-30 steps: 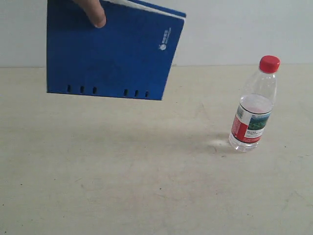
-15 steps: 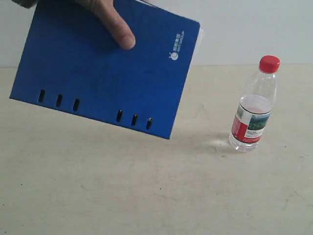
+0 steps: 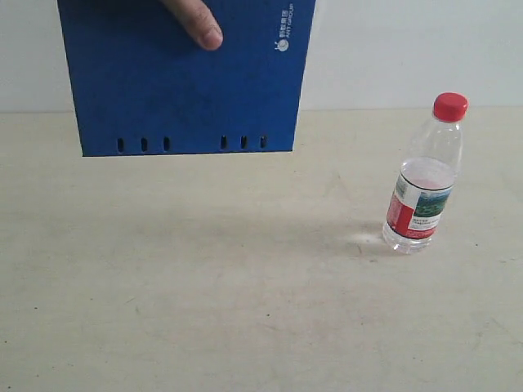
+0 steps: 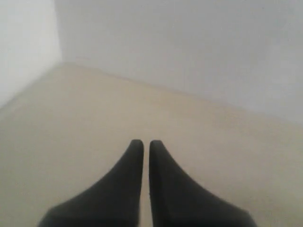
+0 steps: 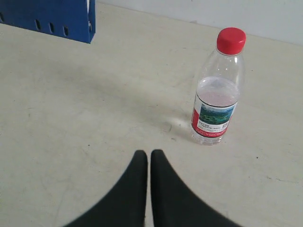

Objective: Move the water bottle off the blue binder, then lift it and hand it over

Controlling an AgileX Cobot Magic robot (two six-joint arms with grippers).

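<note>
The water bottle [image 3: 425, 184] stands upright on the beige table at the right, red cap on top; the right wrist view shows the water bottle [image 5: 216, 90] too, a short way beyond my right gripper [image 5: 145, 153], which is shut and empty. A person's hand [image 3: 194, 20] holds the blue binder [image 3: 184, 73] in the air at the upper left, spine slots along its lower edge. One corner of the blue binder [image 5: 57, 16] appears in the right wrist view. My left gripper [image 4: 143, 143] is shut and empty over bare table. Neither gripper appears in the exterior view.
The beige table [image 3: 245, 286] meets a white wall [image 3: 392, 49] at the back. In the left wrist view a wall corner [image 4: 59, 42] stands beyond the table.
The hand has lifted the blue binder and squared it up, so its spine edge now runs level. The bottle has not moved.
</note>
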